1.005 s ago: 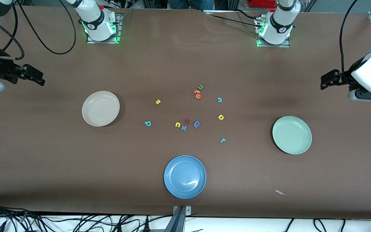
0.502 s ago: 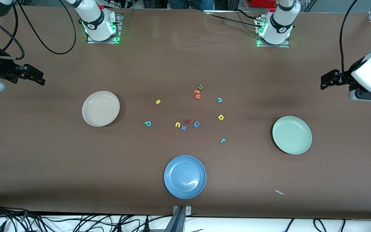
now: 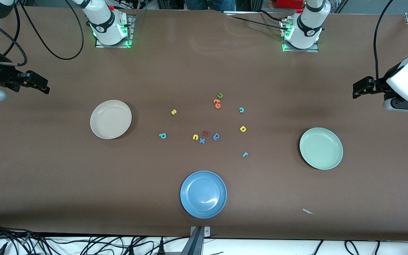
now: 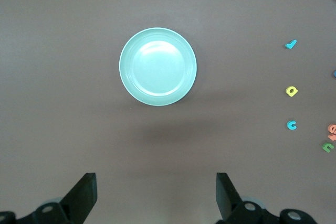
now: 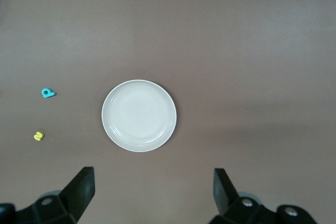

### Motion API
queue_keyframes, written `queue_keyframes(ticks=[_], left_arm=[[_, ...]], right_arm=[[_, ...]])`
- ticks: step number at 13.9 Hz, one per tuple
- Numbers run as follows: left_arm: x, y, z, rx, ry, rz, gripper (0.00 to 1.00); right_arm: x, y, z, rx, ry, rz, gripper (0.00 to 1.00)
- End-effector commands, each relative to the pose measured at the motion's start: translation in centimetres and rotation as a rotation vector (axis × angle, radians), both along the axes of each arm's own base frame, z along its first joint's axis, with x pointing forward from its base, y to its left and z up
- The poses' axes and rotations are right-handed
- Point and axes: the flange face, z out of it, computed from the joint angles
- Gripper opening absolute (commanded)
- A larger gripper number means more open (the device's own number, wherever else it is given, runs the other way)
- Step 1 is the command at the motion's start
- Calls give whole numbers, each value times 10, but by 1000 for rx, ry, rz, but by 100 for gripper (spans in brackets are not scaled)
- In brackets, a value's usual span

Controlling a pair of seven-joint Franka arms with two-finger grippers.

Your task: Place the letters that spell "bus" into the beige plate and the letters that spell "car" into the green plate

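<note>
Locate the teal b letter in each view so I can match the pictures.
Front view: the teal b lies on the table between the beige plate and the letter cluster.
Left wrist view: not in it.
Right wrist view: the teal b lies beside the beige plate, near the yellow s.
Shared landmark: the beige plate.

The front camera looks steeply down from high above the table's (image 3: 48,170) near edge, toward both bases. Each wrist camera looks straight down from well up: the left shares the green plate (image 4: 157,66), the right the beige plate (image 5: 139,115).
</note>
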Motion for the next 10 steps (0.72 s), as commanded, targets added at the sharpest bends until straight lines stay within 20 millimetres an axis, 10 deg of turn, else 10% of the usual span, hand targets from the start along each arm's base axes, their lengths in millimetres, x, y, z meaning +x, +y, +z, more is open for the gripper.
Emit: queue_keyframes(ticks=[1, 10], left_arm=[[-1, 1, 9, -20, -3, -6, 100], [-1, 1, 9, -20, -2, -7, 100]], right_arm=[[1, -2, -2, 2, 6, 10, 100], [12, 35, -52, -3, 133, 72, 100]])
